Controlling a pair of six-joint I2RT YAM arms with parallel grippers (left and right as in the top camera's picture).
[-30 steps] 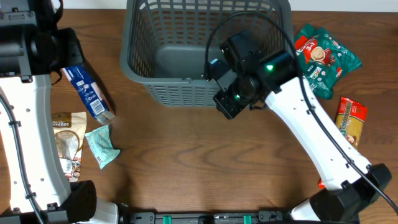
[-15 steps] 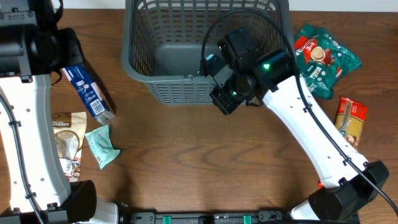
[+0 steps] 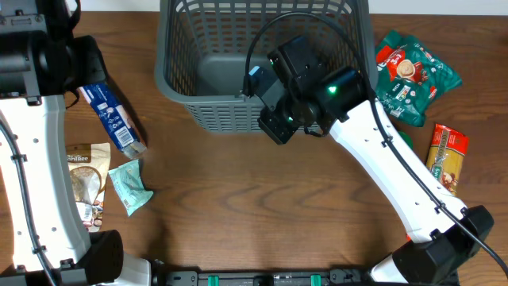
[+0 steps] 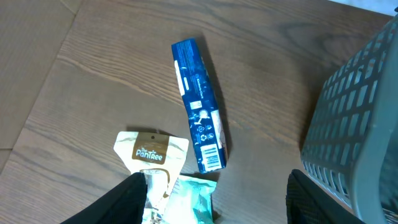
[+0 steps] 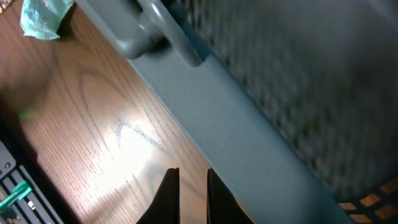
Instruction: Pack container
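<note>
The container, a large dark grey lattice basket, stands at the back middle of the table, and its floor looks empty. Its wall also shows at the right of the left wrist view. My right gripper hangs over the basket's front rim; its fingers are almost together with nothing between them. In the overhead view its head covers the front wall. My left gripper is partly open and empty, high above a blue packet, a Pantree pouch and a teal packet.
At the left lie the blue packet, the Pantree pouch and the teal packet. At the right lie red-and-green packets and a yellow packet. The left arm runs along the left edge.
My right gripper has moved left and a little toward the back along the basket's front wall. The left arm and the packets have not moved.
</note>
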